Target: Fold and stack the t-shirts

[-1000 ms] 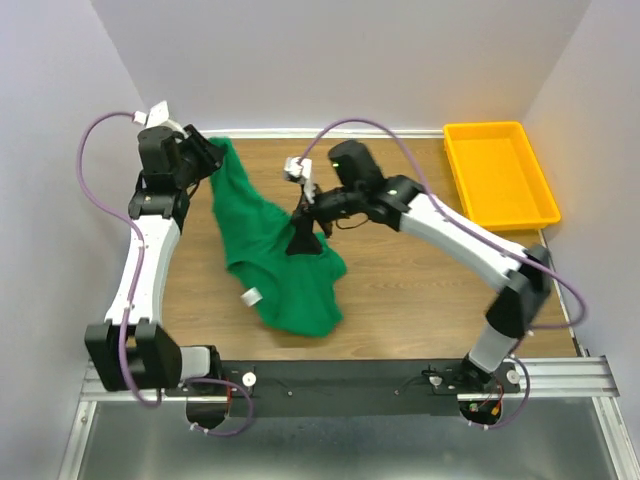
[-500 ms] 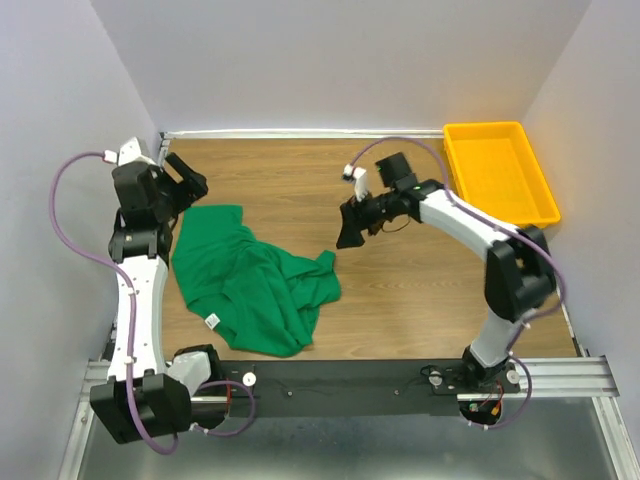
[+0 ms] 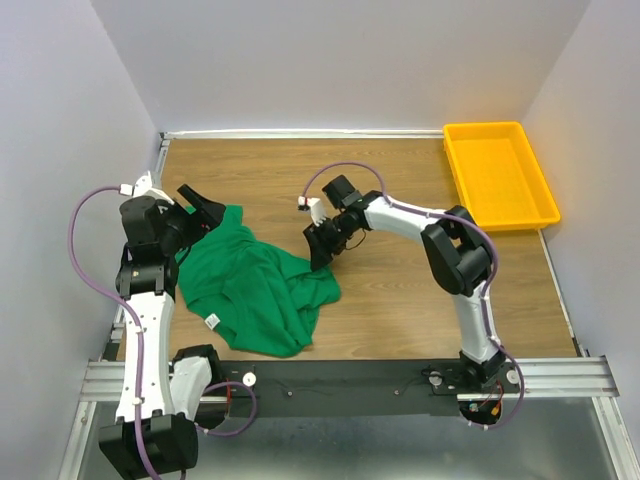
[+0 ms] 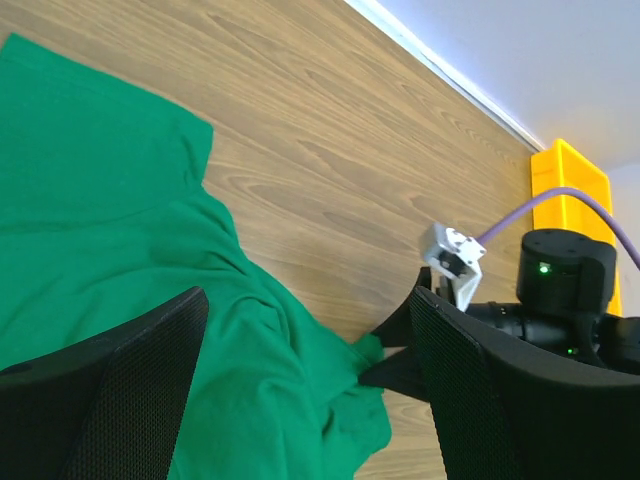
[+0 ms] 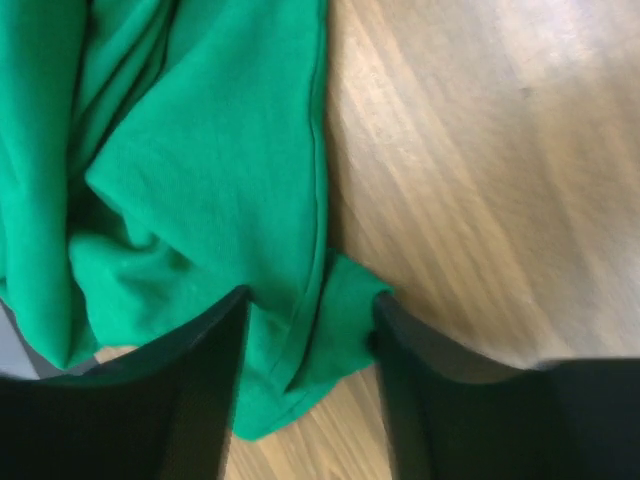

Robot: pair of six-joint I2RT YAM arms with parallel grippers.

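Observation:
The emerald-green t-shirt (image 3: 250, 290) lies crumpled on the left half of the wooden table (image 3: 400, 290), its small white neck label (image 3: 212, 321) showing near the front. My left gripper (image 3: 205, 212) hovers open over the shirt's upper left part and holds nothing; in the left wrist view its jaws (image 4: 307, 295) frame green cloth (image 4: 100, 200) and bare wood. My right gripper (image 3: 321, 256) is down at the shirt's right corner. Its jaws (image 5: 310, 300) stand apart on either side of a hemmed flap of the t-shirt (image 5: 200, 150).
A yellow plastic tray (image 3: 452, 165) sits at the back right corner, also in the left wrist view as the tray (image 4: 570, 180). White walls close the table on three sides. The arm bases and a metal rail run along the near edge.
The shirt, held up off the table a second ago, has dropped into a heap. My left arm pulled back toward the near left. My right gripper came down to the shirt's right corner, jaws narrower.

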